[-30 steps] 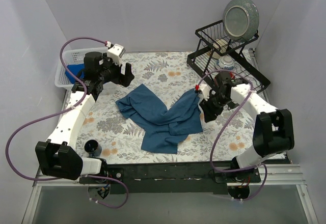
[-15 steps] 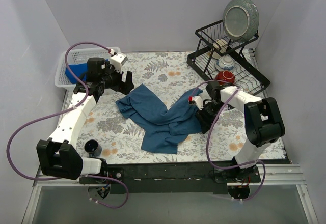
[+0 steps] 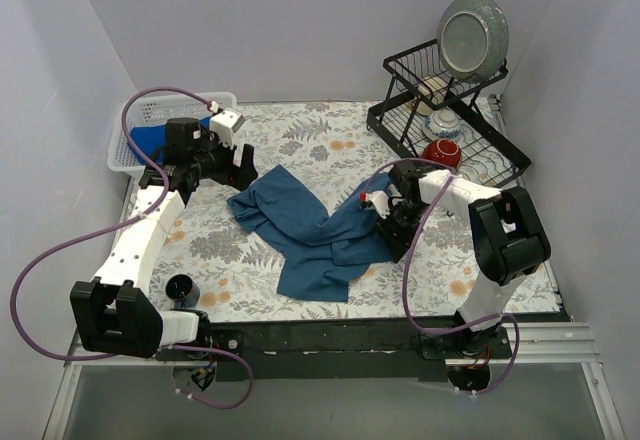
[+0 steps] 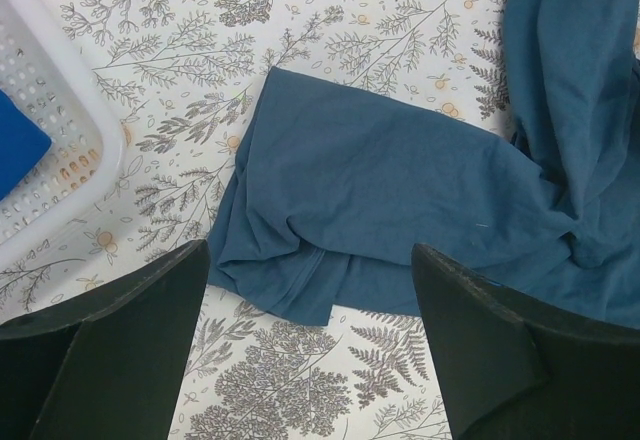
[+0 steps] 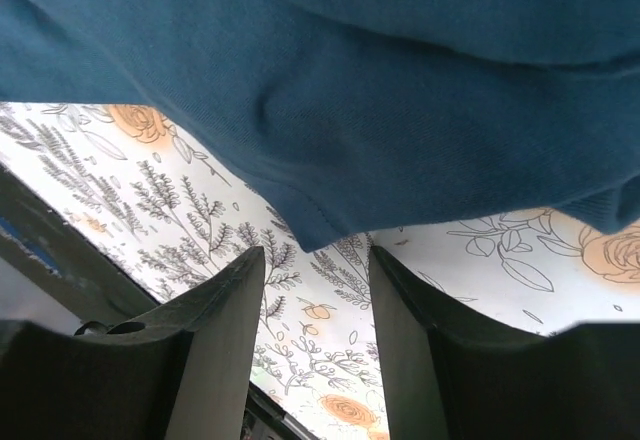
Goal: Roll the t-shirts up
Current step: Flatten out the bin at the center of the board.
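Nearest to us, the floral cloth [image 3: 225,250] covers the table, and on its middle lies the dark teal t-shirt [image 3: 315,235]. It is unrolled and rumpled, with one arm of cloth reaching toward the far left and another toward the far right. At the shirt's right edge we see the right gripper [image 3: 388,226] set low against the cloth. In its wrist view its two fingers [image 5: 215,360] stand apart with only the floral print showing between them, and the shirt's hem hangs just ahead of the tips, so it clamps nothing. Farther back on the left, the left gripper [image 3: 246,163] hovers above the shirt's far left corner. Its jaws are spread wide and empty, and in its wrist view that corner lies flat below with a fold along its near edge. Behind it, at the far left corner of the table, sits the white mesh basket [image 3: 128,155], and the royal blue t-shirt [image 3: 150,140] is bunched inside it. At the far right stands the black wire dish rack [image 3: 405,120], with a red bowl [image 3: 441,151] in its tray and a grey-green plate [image 3: 472,35] propped upright at the back.
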You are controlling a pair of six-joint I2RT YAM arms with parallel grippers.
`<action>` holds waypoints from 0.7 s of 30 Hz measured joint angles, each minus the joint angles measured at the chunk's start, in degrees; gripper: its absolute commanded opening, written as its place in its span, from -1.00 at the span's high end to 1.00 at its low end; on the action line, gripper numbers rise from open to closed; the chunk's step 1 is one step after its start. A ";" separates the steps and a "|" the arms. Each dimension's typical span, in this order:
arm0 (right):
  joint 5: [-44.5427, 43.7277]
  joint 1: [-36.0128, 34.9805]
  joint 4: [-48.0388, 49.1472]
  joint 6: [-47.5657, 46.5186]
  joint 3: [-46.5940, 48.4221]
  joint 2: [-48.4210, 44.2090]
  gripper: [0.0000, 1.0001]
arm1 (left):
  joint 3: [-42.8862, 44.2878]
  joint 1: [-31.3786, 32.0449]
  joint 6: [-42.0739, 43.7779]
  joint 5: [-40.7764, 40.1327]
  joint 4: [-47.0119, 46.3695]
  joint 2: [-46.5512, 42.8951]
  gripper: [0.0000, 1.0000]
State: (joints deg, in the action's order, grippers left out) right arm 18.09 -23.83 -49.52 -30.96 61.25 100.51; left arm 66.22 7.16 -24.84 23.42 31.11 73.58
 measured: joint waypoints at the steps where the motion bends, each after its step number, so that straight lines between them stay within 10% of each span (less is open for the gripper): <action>1: -0.87 -0.50 0.44 0.46 -0.33 -0.33 -0.06 | -0.09 -0.07 0.00 0.00 0.02 0.00 -0.65; 21: -14.40 -9.38 1.99 4.85 -0.46 0.11 0.07 | -2.14 -1.44 -0.04 1.27 0.22 -0.20 -0.66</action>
State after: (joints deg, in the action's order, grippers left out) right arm 3.68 -33.21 -47.53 -26.11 60.80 100.62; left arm 64.07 5.72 -24.88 24.69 31.33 73.38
